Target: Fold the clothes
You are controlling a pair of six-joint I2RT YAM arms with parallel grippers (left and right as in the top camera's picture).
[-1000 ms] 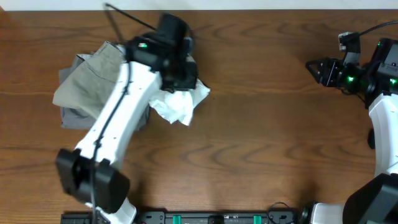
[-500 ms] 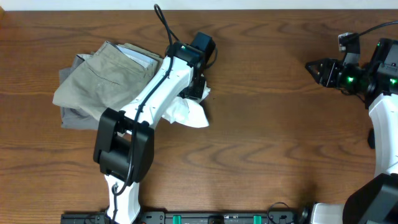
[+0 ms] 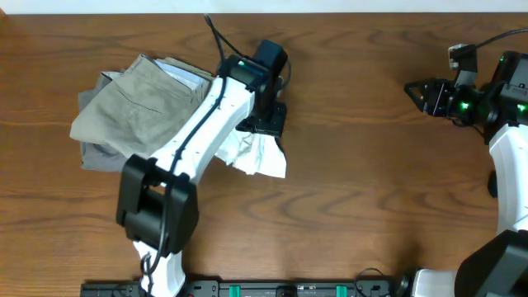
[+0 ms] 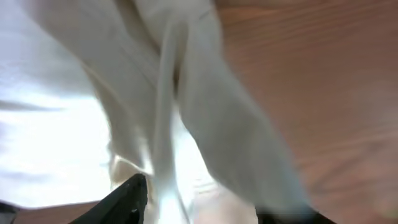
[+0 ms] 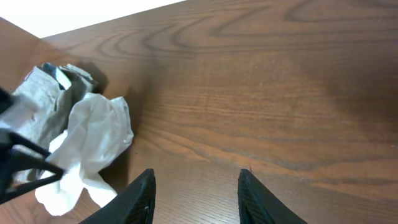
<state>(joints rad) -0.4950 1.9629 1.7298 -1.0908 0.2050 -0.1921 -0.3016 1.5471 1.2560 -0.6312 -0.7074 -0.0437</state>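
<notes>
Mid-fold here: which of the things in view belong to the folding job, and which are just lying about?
Belongs to the job:
- white T-shirt, still crumpled
- left claw, right over the shirt

Just lying about:
- khaki trousers, left of the shirt
- grey garment, under the trousers

Overhead view is evenly lit and pretty sharp, barely any shadows, just a mild sheen on the table [image 3: 371, 190]. Left wrist cam is a mess: the shirt [image 4: 56, 143] sits so close it's all smeared blur, blown out white on the left. Right wrist cam looks clean, with a soft dark shadow beside the shirt and an overexposed top-left corner.
</notes>
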